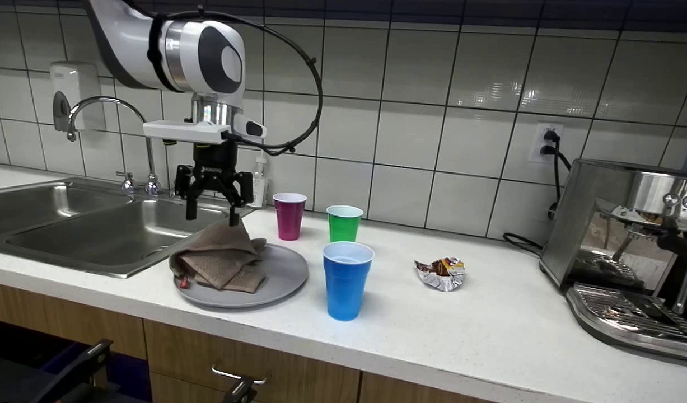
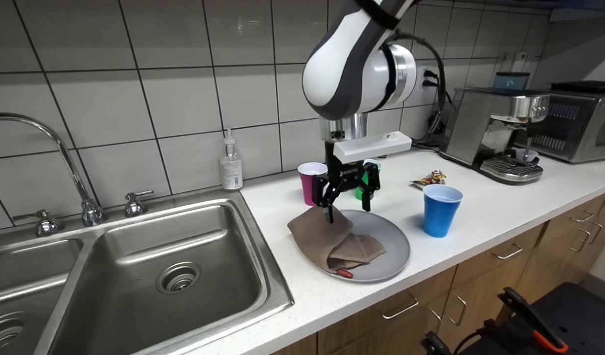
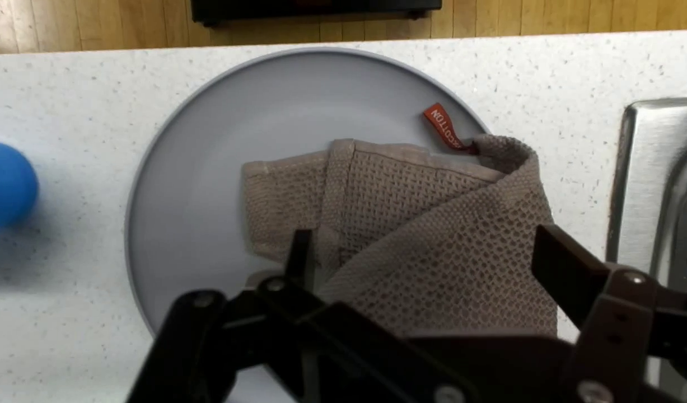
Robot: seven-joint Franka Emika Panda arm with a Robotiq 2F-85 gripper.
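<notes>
Black fingers (image 3: 567, 268) of my tool (image 1: 213, 219) stand closest in the wrist view, spread wide over a brown cloth (image 3: 433, 246); I cannot tell whether either fingertip brushes it. The cloth lies rumpled on a grey plate (image 3: 186, 184), reaching past the rim on the side of the sink (image 2: 272, 281), and its red tag (image 3: 444, 129) pokes out toward the front edge of the surface (image 1: 489, 313). Beside the plate, away from the sink, a blue cup (image 1: 346, 288) stands upright. Closer to the tiled wall (image 1: 410, 134) I see a purple cup (image 1: 289, 219) and a green cup (image 1: 343, 227), both upright. Past the blue cup lies a crumpled wrapper (image 1: 443, 275), and further along stands a coffee machine (image 2: 467, 130).
</notes>
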